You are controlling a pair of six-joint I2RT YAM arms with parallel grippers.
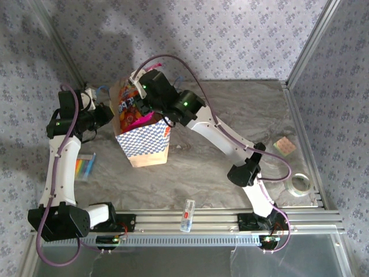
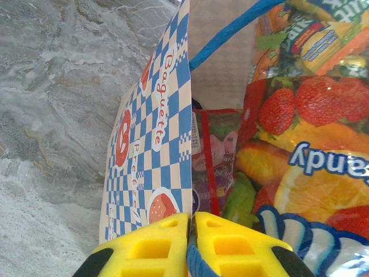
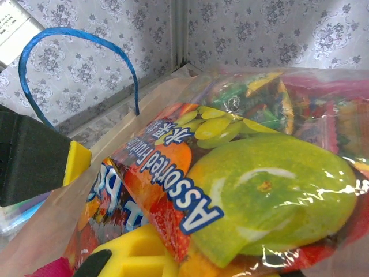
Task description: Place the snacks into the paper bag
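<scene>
The paper bag [image 1: 144, 144] stands on the left part of the table, its blue-and-white checkered band [image 2: 155, 144] facing out. Several snacks [image 1: 128, 107] stick out of its mouth. In the left wrist view a large fruit-print candy packet [image 2: 311, 133] and a purple packet [image 2: 216, 156] lie inside. My left gripper [image 2: 192, 222] is shut on the bag's blue cord handle [image 2: 230, 34] at the left rim [image 1: 109, 113]. My right gripper [image 1: 141, 99] is at the bag's mouth, shut on the fruit candy packet [image 3: 259, 190]. One of its yellow fingers [image 3: 130, 257] shows under the packet; the other is hidden.
A rainbow-striped packet [image 1: 85, 167] lies on the table left of the bag. A small clear tube [image 1: 187, 214] rests near the front rail. A tan square pad [image 1: 284, 145] and a tape roll [image 1: 300, 184] sit at the right. Patterned walls close the back and sides.
</scene>
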